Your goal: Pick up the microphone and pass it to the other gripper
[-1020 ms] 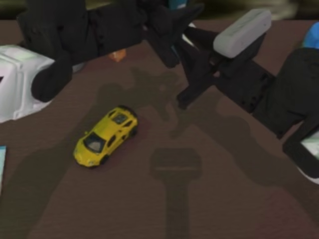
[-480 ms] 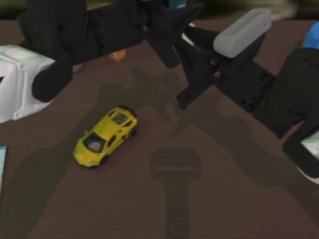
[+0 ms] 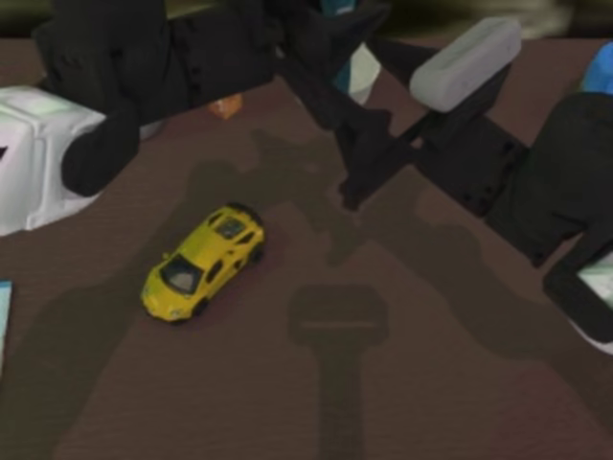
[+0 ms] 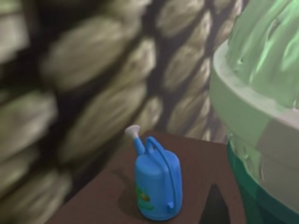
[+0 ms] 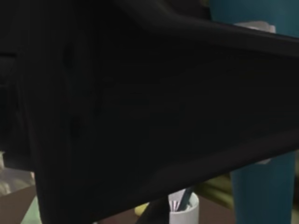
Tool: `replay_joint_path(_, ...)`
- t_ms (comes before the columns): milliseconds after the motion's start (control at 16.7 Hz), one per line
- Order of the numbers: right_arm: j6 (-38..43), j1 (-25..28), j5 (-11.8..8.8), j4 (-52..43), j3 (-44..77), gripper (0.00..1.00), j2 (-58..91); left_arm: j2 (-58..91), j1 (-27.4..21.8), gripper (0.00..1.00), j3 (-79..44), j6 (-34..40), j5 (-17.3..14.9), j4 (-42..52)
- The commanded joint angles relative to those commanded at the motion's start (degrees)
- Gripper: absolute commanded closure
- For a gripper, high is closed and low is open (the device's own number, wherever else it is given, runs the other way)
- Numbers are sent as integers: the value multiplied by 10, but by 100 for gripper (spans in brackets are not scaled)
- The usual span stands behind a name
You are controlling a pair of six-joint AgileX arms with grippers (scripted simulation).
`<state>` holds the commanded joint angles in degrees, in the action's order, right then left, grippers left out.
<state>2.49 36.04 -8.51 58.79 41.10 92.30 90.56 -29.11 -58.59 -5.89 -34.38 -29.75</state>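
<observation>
Top view: above the desk's (image 3: 431, 364) far edge the left pincer (image 3: 330, 53) is clamped on the microphone (image 3: 365, 73), the right pincer (image 3: 369, 120) spread wide around it; left wrist view: its pale head (image 4: 252, 107) looms close; right wrist view: its teal handle (image 5: 257, 191) behind a black arm.

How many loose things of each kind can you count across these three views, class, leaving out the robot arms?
Toy car: 1
Microphone: 1
Watering can: 1
Cup of pens: 1
Small orange piece: 1
White bowl: 1
Total: at least 6
</observation>
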Motion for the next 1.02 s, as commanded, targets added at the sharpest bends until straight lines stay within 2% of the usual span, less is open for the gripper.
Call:
replay_joint_path(600, -1, -2, 1, 0, -3, 0, 1, -3, 1, 100, -2, -2, 1, 1)
replay_joint_path(1020, 1, -18, -20, 7, -127, 0, -113, -38, 75, 100, 31, -5, -63, 5)
